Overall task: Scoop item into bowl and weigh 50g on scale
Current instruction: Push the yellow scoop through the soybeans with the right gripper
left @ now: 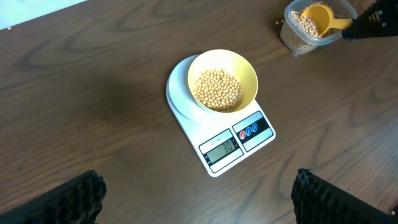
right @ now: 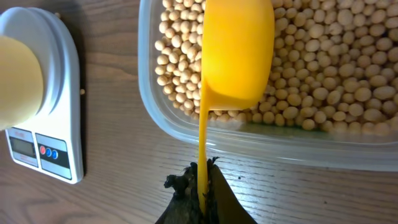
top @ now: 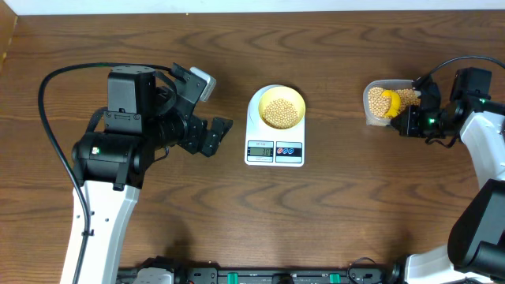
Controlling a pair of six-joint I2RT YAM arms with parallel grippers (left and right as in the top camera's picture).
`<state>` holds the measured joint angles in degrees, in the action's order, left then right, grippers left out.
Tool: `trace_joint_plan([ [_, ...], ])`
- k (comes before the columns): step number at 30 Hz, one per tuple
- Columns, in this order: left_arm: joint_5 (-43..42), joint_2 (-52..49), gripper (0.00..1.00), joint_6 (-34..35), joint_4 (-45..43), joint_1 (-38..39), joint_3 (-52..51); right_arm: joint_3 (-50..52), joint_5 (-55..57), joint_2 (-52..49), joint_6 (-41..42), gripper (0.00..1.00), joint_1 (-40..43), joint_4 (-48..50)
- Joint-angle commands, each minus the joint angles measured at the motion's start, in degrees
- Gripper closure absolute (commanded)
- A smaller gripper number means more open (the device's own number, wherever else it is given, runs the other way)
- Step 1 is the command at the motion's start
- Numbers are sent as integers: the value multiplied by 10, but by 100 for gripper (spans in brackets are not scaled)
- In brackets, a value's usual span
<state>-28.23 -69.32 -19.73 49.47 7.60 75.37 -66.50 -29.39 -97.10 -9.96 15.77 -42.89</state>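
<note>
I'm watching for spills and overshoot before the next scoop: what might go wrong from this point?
1. The right fingers pinch only the thin handle end of the yellow scoop, so a loaded scoop may twist and drop beans on the way to the bowl.
2. The bowl already holds a layer of beans on the scale; a full scoop might overshoot the target weight.
</note>
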Motion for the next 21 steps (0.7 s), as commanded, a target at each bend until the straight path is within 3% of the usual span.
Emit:
trace_joint_plan([
  [1, -7, 1, 3, 1, 0, -2, -1, 6, -34, -3, 3, 99, -5, -1],
  [21, -7, 1, 3, 1, 0, -2, -1, 6, -54, -3, 2, 99, 19, 1],
])
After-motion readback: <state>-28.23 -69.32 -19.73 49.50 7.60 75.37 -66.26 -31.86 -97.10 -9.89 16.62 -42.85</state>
